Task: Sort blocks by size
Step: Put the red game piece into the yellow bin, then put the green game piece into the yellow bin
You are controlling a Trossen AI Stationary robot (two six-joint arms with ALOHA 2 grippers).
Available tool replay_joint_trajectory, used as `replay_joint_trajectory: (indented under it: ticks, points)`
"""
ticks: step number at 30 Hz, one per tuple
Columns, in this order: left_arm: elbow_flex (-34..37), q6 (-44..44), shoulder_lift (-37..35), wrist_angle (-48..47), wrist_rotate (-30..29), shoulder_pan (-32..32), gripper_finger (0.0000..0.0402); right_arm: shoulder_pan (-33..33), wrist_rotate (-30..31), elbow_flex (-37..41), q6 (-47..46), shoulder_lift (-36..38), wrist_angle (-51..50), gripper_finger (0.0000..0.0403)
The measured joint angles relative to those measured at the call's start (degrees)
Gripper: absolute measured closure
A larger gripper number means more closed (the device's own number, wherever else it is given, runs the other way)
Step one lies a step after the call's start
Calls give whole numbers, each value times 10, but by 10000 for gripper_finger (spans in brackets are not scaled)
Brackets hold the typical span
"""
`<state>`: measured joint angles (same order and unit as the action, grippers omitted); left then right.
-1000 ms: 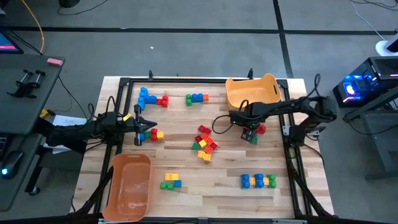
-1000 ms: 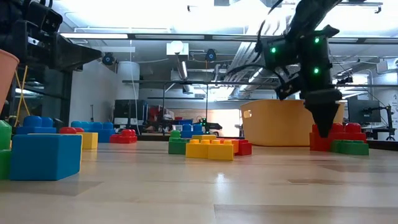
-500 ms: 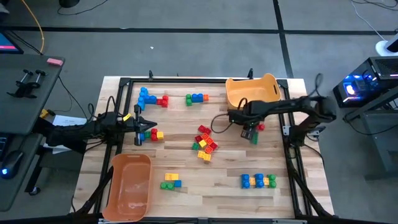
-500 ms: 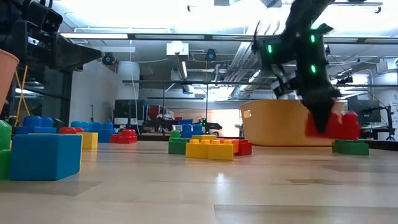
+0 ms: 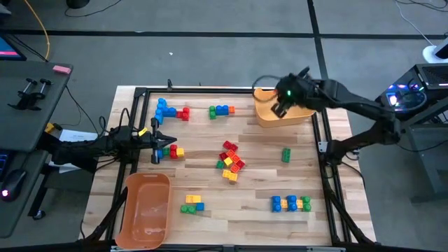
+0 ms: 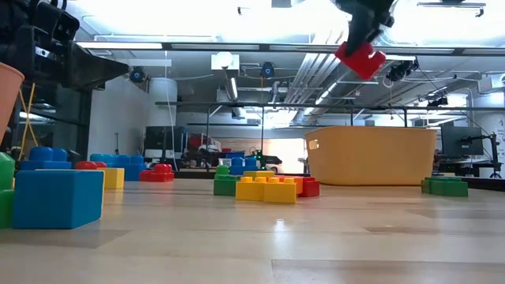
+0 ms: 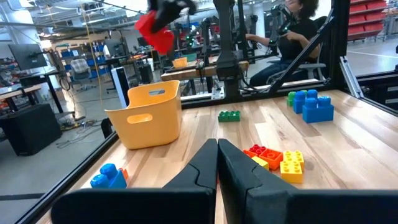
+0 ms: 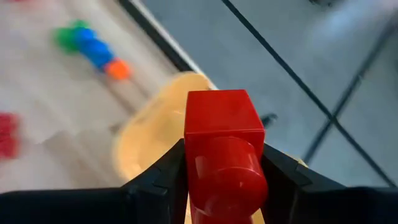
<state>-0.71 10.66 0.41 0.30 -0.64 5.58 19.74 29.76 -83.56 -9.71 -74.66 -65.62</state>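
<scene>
My right gripper point(image 8: 221, 168) jaws clamp a small red block point(image 8: 222, 149) high over the yellow bin point(image 5: 283, 108) at the desk's far edge, left jaws closed and idle, and releasing off-centre could bounce it off the rim.

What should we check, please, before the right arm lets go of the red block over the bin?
1. Grip: the right tool is shut on the red block, lifted clear of the table: ok.
2. Position: from above, the right tool is over the orange bin at the table's far edge: ok.
3. Bin upright, mouth open: ok.
4. Bin contents: none.
5. Left tool shut and empty, parked at the table's left edge, away from the drop: ok.
6. Green block left lying on the table near the bin, outside the drop path: ok.
</scene>
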Motion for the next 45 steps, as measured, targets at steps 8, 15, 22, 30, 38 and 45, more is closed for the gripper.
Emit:
replay_joint_trajectory:
  ticks: [8, 15, 22, 30, 38, 45]
  points:
    - [0, 0, 0, 0, 0, 0, 401, 96, -3, 36, -8, -22, 23, 236]
    - [0, 0, 0, 0, 0, 0, 401, 102, -77, 36, -34, -13, 38, 76]
    - [0, 0, 0, 0, 0, 0, 401, 28, -251, 37, -150, 46, 37, 63]
    - [0, 0, 0, 0, 0, 0, 401, -310, -274, 39, -511, 25, -142, 76]
    - [0, 0, 0, 0, 0, 0, 401, -562, -343, 39, -911, -75, -207, 76]
    - [0, 0, 0, 0, 0, 0, 401, -624, -428, 119, -1018, -115, -133, 76]
